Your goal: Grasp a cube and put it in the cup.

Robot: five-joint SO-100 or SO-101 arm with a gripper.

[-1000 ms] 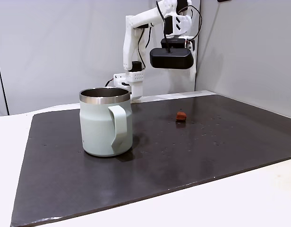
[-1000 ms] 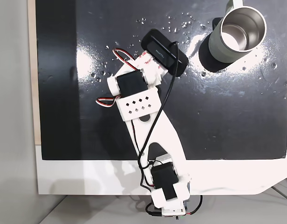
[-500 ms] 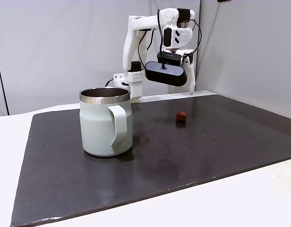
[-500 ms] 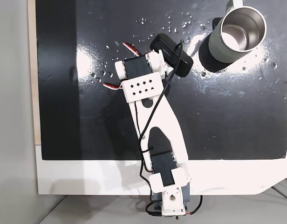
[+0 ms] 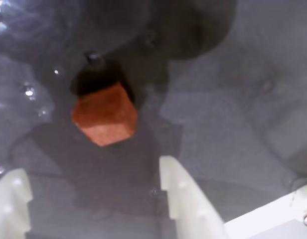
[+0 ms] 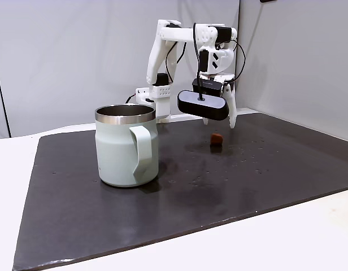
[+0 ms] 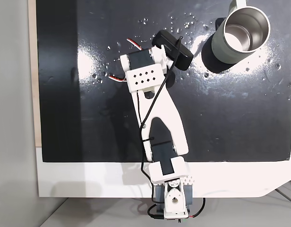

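In the wrist view, the cube is seen ahead of the claw, just beyond the fingertips and roughly in line with the middle of the claw as that view shows it. It is not yet between the fingers; a gap of bare mat separates it from both tips. The claw is held spread wide, with nothing gripped: one pale finger stands at lower centre and the other at the lower left edge, the space between them wider than the cube. In a fixed view from the side, the claw hangs just above and behind the cube, which rests on the mat. A short further advance and descent is judged to be needed before closing.

The cube is compact, with no long axis to speak of, but it is turned so that a corner, not a flat face, points toward the claw; a slight twist on closing may be expected. Its surface appears matt, reddish-brown, with softened edges. The fingers are of white plastic with small bumps along the inner sides. The mat is dark, glossy and speckled with small droplets or flecks.

The cup stands well apart from the claw, to the left in that side view: pale mint-green, with a steel rim and an angular handle turned toward the camera, its mouth open upward.
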